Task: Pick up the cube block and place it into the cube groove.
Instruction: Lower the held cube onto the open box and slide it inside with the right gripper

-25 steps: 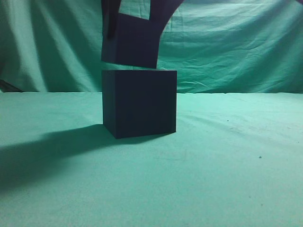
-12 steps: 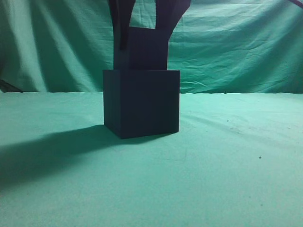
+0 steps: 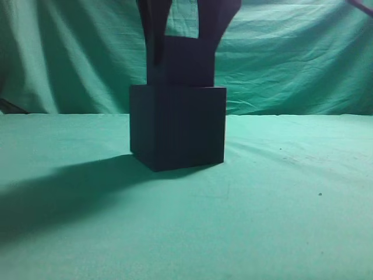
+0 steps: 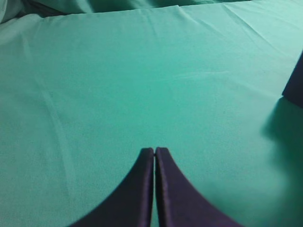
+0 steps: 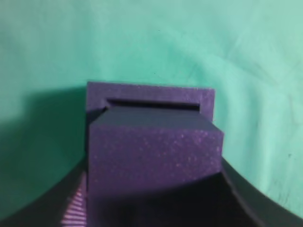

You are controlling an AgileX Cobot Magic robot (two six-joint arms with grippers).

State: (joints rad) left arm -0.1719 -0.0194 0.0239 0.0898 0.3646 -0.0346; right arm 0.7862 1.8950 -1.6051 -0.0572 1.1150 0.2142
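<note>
The cube groove (image 3: 178, 128), a large dark box, stands on the green cloth at the middle. The cube block (image 3: 182, 70) sits partly inside its top opening, with its upper part sticking out. My right gripper (image 3: 183, 58) comes down from above and is shut on the block's sides. In the right wrist view the purple-speckled block (image 5: 154, 151) fills the space between the fingers (image 5: 156, 203), and the groove's rim (image 5: 149, 92) shows behind it with a dark gap. My left gripper (image 4: 155, 150) is shut and empty over bare cloth. A corner of the groove (image 4: 296, 85) shows at its right edge.
Green cloth (image 3: 280, 204) covers the table and hangs as a backdrop (image 3: 291, 58). The arm's broad shadow (image 3: 58, 192) lies on the cloth left of the groove.
The right gripper has come down with the cube block, from hanging just above the groove to partly inside its opening. Gripper and groove have shifted slightly right.
</note>
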